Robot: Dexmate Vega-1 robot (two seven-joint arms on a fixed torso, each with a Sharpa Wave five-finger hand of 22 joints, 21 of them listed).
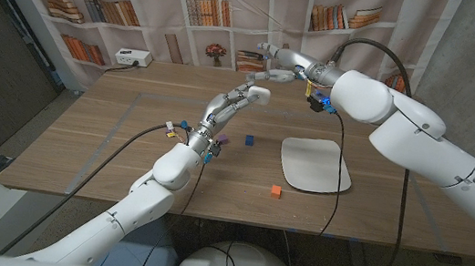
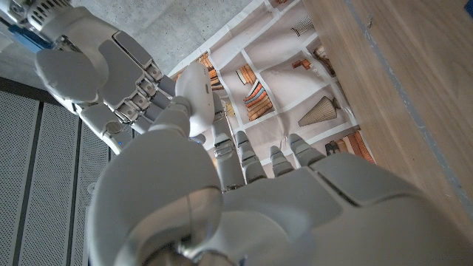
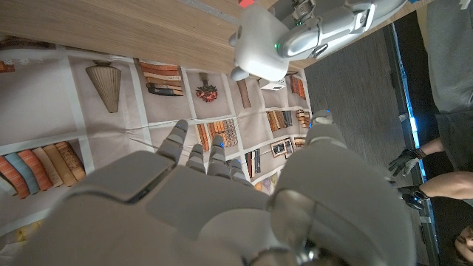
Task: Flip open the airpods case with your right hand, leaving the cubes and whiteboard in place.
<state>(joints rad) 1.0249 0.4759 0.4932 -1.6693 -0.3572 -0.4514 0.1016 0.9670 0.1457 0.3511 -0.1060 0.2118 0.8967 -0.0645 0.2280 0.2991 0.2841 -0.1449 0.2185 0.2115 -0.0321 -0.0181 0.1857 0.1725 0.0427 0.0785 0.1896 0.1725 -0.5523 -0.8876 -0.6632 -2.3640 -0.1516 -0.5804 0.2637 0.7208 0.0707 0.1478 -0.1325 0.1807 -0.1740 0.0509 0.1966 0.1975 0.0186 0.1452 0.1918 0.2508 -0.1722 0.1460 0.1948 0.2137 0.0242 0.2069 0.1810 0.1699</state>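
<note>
The right hand [image 1: 276, 60] hovers with fingers spread and empty, just beside the small white rounded airpods case [image 1: 258, 93]. The left hand [image 1: 232, 103] grips that case and holds it raised above the wooden table [image 1: 108, 134], presenting it for the flip. The blue cube [image 1: 249, 140], orange cube [image 1: 276, 191] and white rounded whiteboard [image 1: 316, 164] lie well below the case.
</note>
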